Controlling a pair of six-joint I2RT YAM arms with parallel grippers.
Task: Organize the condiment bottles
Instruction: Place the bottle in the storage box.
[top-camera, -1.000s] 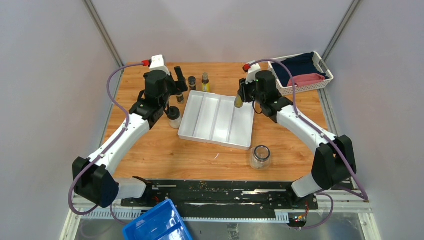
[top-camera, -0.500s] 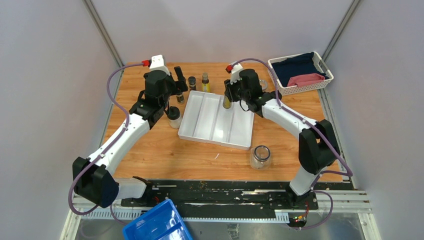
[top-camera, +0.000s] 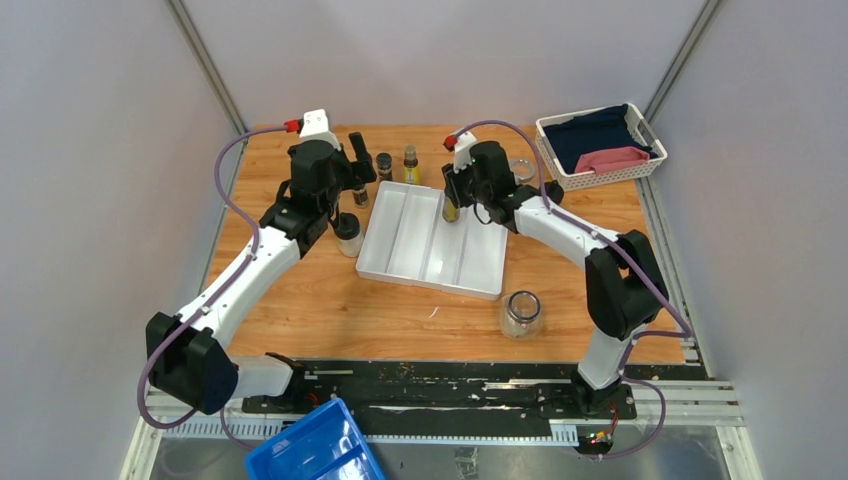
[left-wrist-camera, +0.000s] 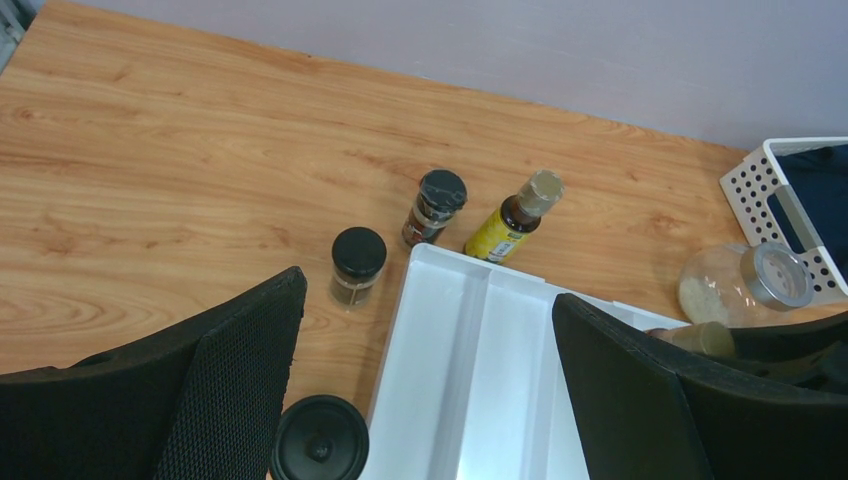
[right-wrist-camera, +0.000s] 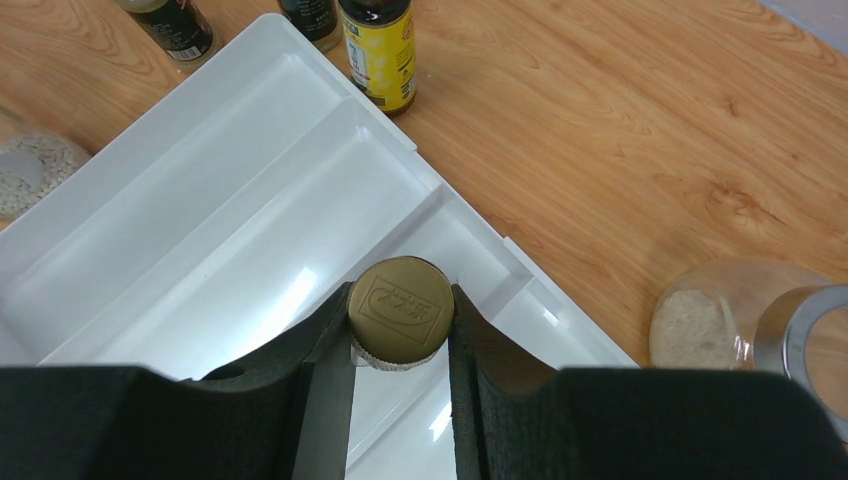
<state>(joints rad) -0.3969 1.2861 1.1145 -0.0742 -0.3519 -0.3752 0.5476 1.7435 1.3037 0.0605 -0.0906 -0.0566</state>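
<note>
gold-capped bottle (right-wrist-camera: 400, 308) shifted left over tray (right-wrist-camera: 230, 190), upright

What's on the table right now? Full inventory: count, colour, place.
slim yellow-labelled bottles: 2, gold caps; one behind the tray, one held over it
black-lidded jars: 4, clear; two off the tray's far-left corner, one at its left edge, one right of it, partly behind the right arm
clear glass jars: 2; one in front of the tray, one silver-lidded, by the basket
tray: 1, white, divided, centre
basket: 1, white, far right, dark blue and pink cloth inside
bin: 1, blue, near edge
table: 1, wood
left gripper: black, open
right gripper: black, shut on one slim yellow-labelled bottle
</note>
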